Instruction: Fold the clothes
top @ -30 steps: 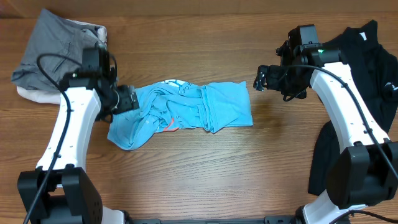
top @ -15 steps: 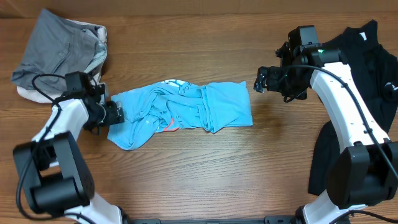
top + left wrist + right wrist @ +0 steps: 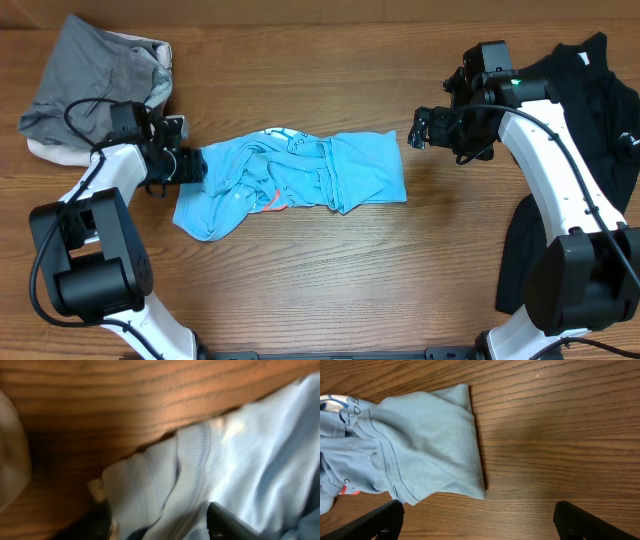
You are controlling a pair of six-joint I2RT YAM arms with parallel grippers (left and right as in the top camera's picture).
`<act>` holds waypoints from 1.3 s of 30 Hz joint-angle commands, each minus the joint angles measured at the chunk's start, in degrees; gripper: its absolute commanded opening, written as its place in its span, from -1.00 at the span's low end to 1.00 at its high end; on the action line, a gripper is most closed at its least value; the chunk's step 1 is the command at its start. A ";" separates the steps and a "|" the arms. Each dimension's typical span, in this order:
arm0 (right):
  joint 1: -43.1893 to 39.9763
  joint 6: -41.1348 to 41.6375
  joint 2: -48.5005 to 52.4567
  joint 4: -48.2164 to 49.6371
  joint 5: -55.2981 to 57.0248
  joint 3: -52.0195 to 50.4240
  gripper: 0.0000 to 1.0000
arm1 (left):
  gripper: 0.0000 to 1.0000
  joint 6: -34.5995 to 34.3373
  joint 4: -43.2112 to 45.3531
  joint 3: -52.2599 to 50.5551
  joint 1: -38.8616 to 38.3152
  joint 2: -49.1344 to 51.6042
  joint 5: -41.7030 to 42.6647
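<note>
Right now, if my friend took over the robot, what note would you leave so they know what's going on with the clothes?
Left gripper: jaws apart astride the left edge of the light blue T-shirt, not clamped.
Right gripper: open, empty, over the table beside the shirt's right edge.
T-shirt crumpled mid-table; grey piece on a cream piece far left; black shirt far right.
Done: nothing folded.
Left: flatten and fold the blue shirt, then the rest.

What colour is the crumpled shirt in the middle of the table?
The shirt is light blue; the overhead view shows it best.
</note>
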 commanded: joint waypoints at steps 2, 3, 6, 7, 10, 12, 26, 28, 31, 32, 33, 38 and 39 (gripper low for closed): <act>0.09 -0.44 -0.63 0.28 0.15 0.74 1.00 | -0.77 -8.52 -3.96 -6.05 -2.29 12.33 3.65; 0.09 -0.44 -0.63 0.37 0.15 0.74 1.00 | -0.92 -9.38 -4.22 -6.05 -2.29 12.33 3.91; 0.09 -0.44 -0.63 0.37 0.15 0.74 1.00 | -0.91 -9.77 -5.09 -5.95 -2.27 12.20 4.94; 0.09 -0.44 -0.63 0.26 0.15 0.74 1.00 | -0.92 -9.77 -5.70 -5.75 -2.16 11.87 4.94; 0.09 -0.42 -0.63 -0.31 0.09 0.74 1.00 | -0.92 -10.19 -8.66 -4.31 -1.55 9.75 4.96; 0.09 -0.42 -0.63 -1.14 -0.83 0.74 1.00 | -0.91 -10.67 -12.90 -1.88 -0.96 5.88 4.68; 0.33 -0.17 -0.63 1.51 -10.43 0.72 -0.92 | -0.92 -12.57 -28.55 9.99 -0.72 -9.16 1.36; 0.33 -0.20 -0.63 1.90 -11.37 0.72 -0.92 | -0.92 -12.74 -30.62 11.87 -0.72 -10.86 -0.44; 0.44 -0.46 -0.57 2.38 -13.97 0.72 -0.92 | -0.92 -12.94 -34.32 15.96 -0.70 -12.00 -2.05; 0.61 -0.48 -0.55 2.43 -14.01 0.72 -0.92 | -0.92 -12.96 -35.21 17.09 -0.70 -12.00 -2.49; 0.76 -0.72 -0.50 2.47 -14.03 0.68 -0.92 | -0.92 -12.96 -36.06 18.36 -0.72 -12.00 -3.02; 1.68 -1.70 -0.35 2.80 -14.75 0.09 -0.92 | -0.92 -12.92 -40.39 25.57 -0.70 -12.00 -5.64; 1.81 -1.75 -0.35 3.26 -15.43 -0.55 -0.92 | -0.92 -12.92 -41.57 27.43 -0.72 -12.00 -6.38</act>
